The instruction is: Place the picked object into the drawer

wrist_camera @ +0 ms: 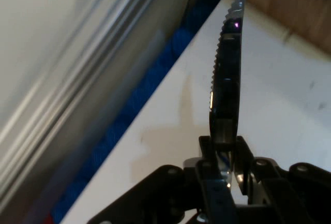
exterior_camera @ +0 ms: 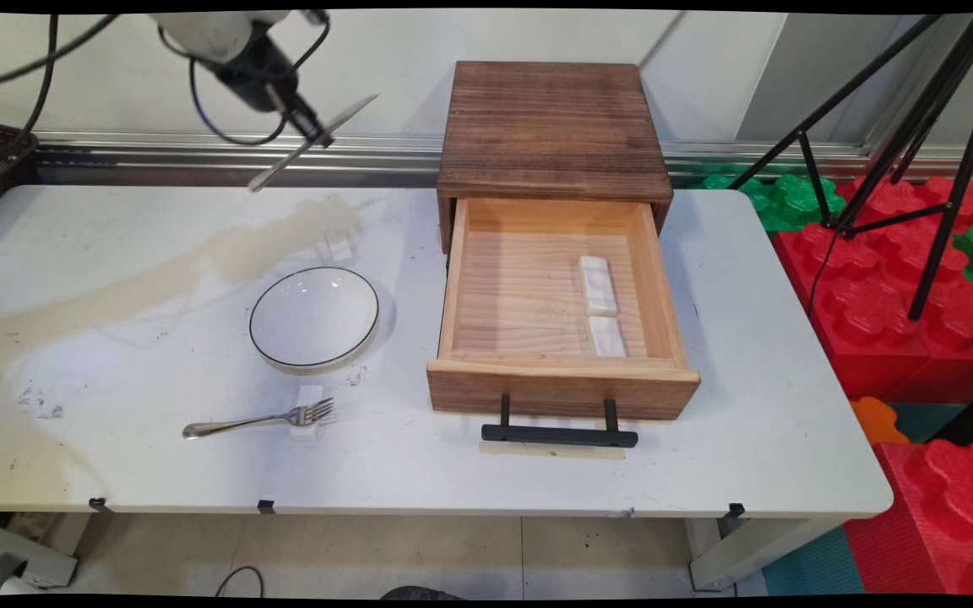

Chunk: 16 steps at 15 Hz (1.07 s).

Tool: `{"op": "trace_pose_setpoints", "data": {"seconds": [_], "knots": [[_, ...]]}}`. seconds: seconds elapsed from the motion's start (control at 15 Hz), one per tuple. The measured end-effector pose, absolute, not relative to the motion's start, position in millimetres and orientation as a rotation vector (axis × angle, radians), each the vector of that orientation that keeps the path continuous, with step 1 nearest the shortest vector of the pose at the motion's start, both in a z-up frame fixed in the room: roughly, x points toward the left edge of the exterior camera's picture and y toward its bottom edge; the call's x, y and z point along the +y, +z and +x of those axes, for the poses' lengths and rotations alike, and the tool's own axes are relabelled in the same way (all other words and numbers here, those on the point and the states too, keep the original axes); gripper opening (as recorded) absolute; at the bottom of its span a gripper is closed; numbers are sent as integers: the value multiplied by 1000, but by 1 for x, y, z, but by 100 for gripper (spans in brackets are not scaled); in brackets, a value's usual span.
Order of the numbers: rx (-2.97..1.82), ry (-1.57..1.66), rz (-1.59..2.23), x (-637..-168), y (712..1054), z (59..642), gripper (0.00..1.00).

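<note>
Nearest me, the fork (exterior_camera: 258, 419) lay on a small white rest (exterior_camera: 307, 422), with the bowl (exterior_camera: 314, 318) behind it. The open wooden drawer (exterior_camera: 561, 384) held two more rests (exterior_camera: 600, 304). High at the back, my gripper (exterior_camera: 311, 128) pinched a serrated knife (exterior_camera: 314, 142), carried aloft and not yet set down.

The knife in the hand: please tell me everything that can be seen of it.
The knife is a plain table knife of shiny silver metal. The hand view shows a serrated edge along its blade, which ends in a point. The hand is shut on it near its middle, so the blade sticks out up and to the right and the handle down and to the left. It hangs tilted, high above the table's far left part, touching nothing but the hand.
</note>
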<state>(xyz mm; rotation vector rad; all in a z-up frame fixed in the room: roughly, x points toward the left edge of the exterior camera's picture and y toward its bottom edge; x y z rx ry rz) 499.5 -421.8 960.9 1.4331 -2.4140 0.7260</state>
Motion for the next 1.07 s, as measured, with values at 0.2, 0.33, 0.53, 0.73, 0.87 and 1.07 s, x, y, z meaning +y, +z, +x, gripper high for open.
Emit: {"op": "trace_pose_setpoints", "data": {"seconds": [0.2,0.33,0.53,0.73,0.87,1.07], "knots": [[-2407,763,1355,-427,983,474,0],[-2406,780,1302,-430,995,456,0],[-2413,790,1225,-435,1008,432,0],[-2428,791,1142,-441,1017,409,0],[-2439,790,1093,-445,1022,396,0],[-2457,778,1008,-453,1027,373,0]]}}
